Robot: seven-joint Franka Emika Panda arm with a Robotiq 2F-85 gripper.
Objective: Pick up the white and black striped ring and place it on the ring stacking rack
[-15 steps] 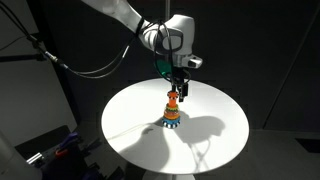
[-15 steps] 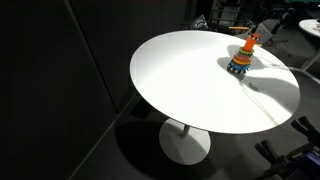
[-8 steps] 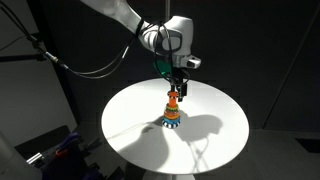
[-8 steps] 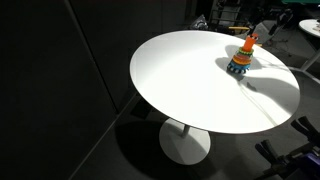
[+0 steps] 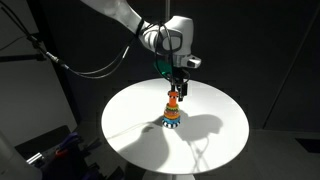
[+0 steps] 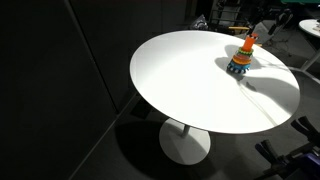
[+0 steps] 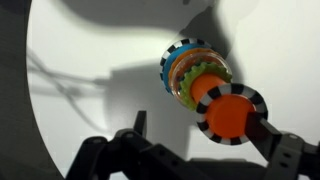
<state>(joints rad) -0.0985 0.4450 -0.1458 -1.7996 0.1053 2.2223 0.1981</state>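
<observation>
The ring stacking rack [image 5: 172, 113] stands near the middle of the round white table [image 5: 125, 125]; it also shows in an exterior view [image 6: 241, 58]. In the wrist view the rack [image 7: 196, 75] is seen from above, with green, yellow and blue rings and a striped edge at its base. The white and black striped ring [image 7: 206, 118] lies flat around the top of the orange peg. My gripper [image 7: 200, 125] hangs right over the peg [image 5: 177, 88]. Its fingers are spread wide. The right finger touches the ring's rim; the left finger is well clear of it.
The table [image 6: 180, 70] stands on one central foot with dark floor and dark curtains around it. Cables [image 5: 95, 68] hang behind the arm. Clutter lies on the floor at the lower left [image 5: 45, 150].
</observation>
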